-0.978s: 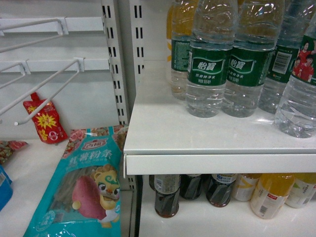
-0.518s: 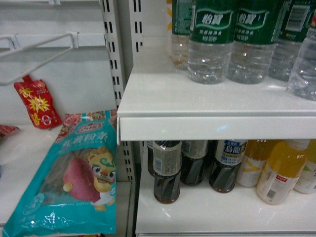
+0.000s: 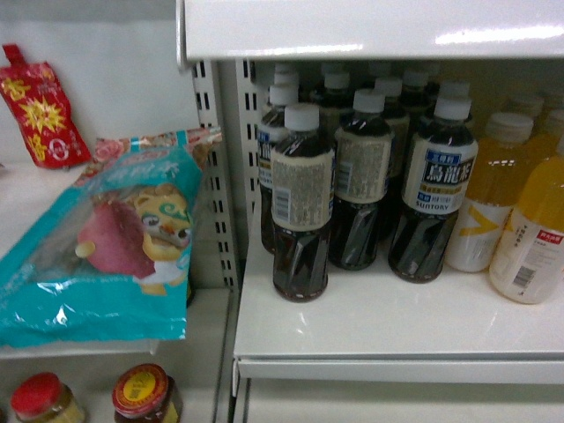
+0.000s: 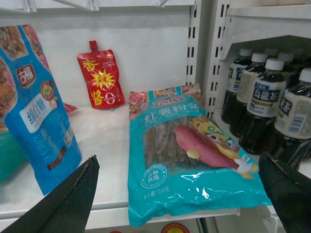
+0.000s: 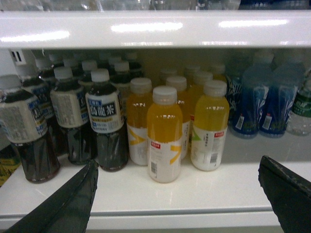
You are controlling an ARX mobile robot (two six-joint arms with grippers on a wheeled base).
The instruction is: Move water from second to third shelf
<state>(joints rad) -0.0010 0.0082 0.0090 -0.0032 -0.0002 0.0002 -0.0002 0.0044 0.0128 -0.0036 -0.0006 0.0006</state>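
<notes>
The water shows only in the right wrist view, as clear bottle bases (image 5: pixel 146 4) standing on the upper shelf board (image 5: pixel 155 29) at the frame's top. A clear bottle with a green label (image 5: pixel 303 109) is cut off by the right edge on the lower shelf. My right gripper (image 5: pixel 177 194) is open in front of that lower shelf (image 5: pixel 160 196), with nothing between its black fingers. My left gripper (image 4: pixel 177 194) is open too, hanging before a teal snack bag (image 4: pixel 194 160) in the neighbouring bay. Neither gripper shows in the head view.
Dark tea bottles (image 3: pixel 301 211) fill the lower shelf's left, yellow drink bottles (image 5: pixel 165 136) the middle and blue bottles (image 5: pixel 252 102) the right. A slotted upright (image 3: pixel 216 167) divides the bays. A blue bag (image 4: pixel 39 111) and red pouch (image 4: pixel 99 80) stand left; jars (image 3: pixel 145 397) sit below.
The head view has dropped. The shelf with the green-labelled water bottles has slid up out of the frame, and the shelf of dark tea and yellow bottles now fills it.
</notes>
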